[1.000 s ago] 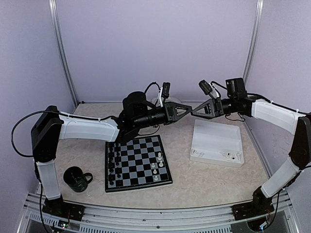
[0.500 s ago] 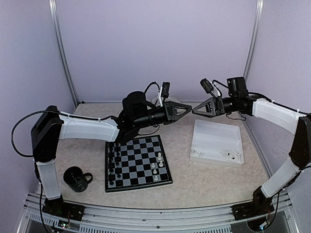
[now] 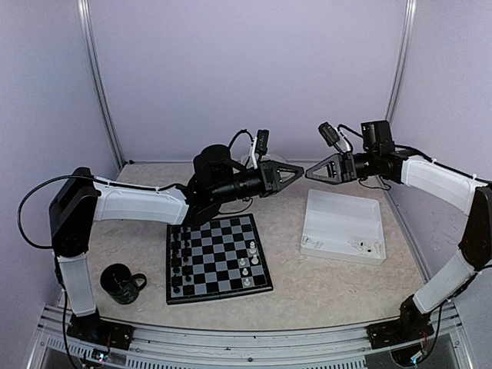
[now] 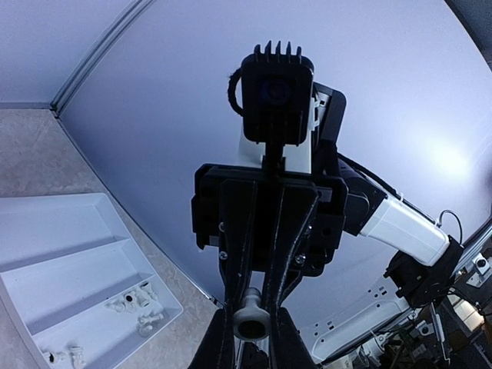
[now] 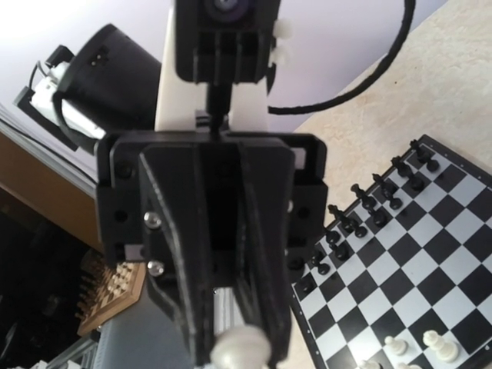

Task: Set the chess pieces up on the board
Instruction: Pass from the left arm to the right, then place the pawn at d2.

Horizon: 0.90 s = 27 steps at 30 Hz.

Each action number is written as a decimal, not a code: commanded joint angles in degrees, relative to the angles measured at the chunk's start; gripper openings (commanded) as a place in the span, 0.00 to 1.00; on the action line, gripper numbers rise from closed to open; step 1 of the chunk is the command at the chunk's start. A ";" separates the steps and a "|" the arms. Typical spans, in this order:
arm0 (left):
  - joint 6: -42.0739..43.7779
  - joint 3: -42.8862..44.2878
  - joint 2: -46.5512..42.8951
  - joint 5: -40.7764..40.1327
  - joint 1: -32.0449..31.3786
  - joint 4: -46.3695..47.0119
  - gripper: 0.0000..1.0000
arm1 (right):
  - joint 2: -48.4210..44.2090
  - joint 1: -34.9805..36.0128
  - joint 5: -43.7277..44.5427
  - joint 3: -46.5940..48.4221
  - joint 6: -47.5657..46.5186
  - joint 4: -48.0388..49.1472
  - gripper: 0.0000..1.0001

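Left wrist, white chess piece (image 4: 250,323) along left fingers (image 4: 217,346), base inward, head outward

Your right arm's black two-finger tool (image 3: 308,174) is backing off. A second ago its tip met the tip of the left arm's black two-finger tool (image 3: 300,171). Half a second ago it had eased away, and now a thin gap shows between the two. The small black camera on that wrist (image 3: 329,134) sits slightly higher and further right in the overhead view.
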 commanded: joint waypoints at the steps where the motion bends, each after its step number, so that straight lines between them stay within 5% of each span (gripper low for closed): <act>1: -0.45 0.74 1.90 0.71 -0.22 0.16 0.08 | -1.95 -0.36 -0.23 1.14 -1.15 0.42 0.07; 6: -0.16 0.78 2.09 0.42 -0.01 -0.91 0.12 | -1.56 -0.36 3.45 3.69 -6.18 -4.83 0.03; 15: 7.17 -4.08 -6.27 -2.29 2.18 -9.00 0.46 | -0.54 1.22 17.03 8.78 -21.84 -16.20 0.01; 27: 28.60 1.00 -28.79 -16.67 12.39 -53.13 0.62 | 12.75 17.18 40.69 21.28 -37.79 -30.91 0.01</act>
